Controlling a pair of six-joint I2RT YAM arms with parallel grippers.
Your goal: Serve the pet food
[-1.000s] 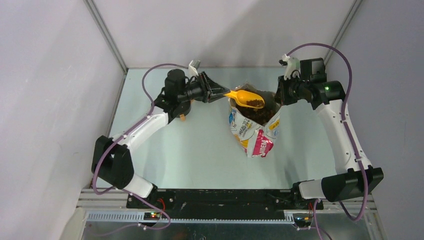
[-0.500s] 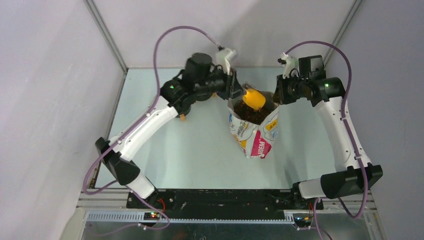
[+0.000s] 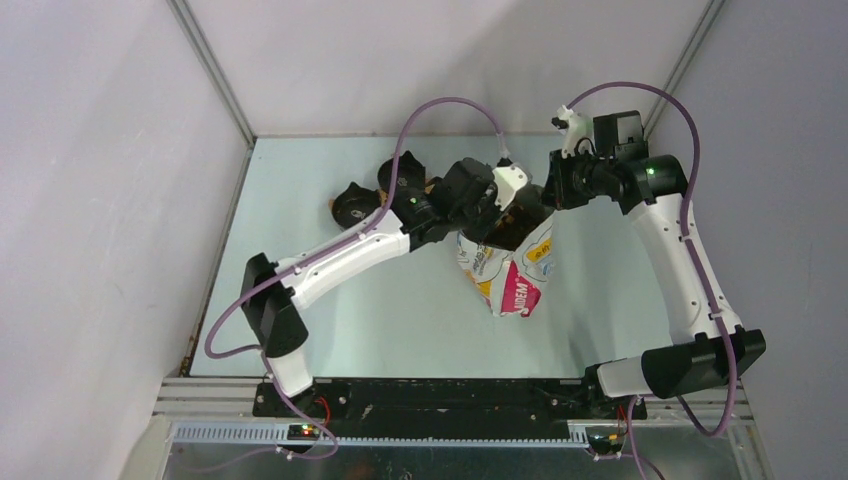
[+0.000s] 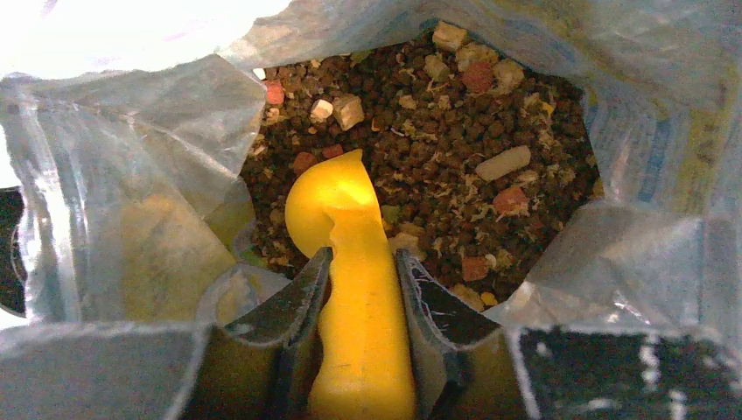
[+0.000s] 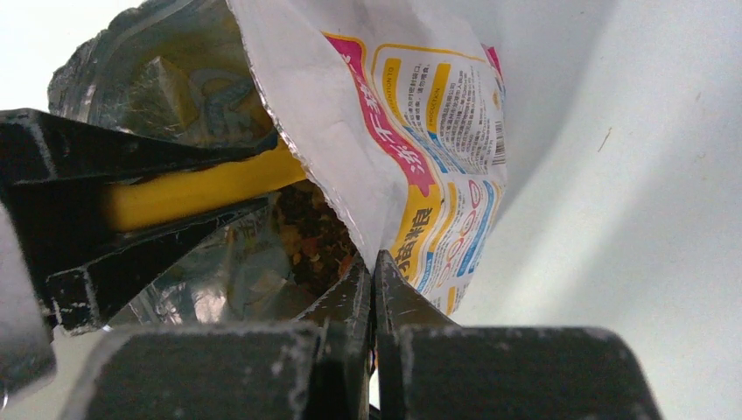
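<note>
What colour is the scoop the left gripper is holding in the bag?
Yellow-orange. The scoop shows best in the left wrist view.

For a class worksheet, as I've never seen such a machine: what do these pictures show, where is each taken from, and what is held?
Two robot arms stand at a table. One picture looks down from above; the other two come from cameras on each wrist. On the table sits an open printed bag of pet food. The right claw pinches the bag's rim. The left claw grips a yellow scoop by its handle, its bowl down on the kibble. Dark objects by the left arm cannot be named.
</note>
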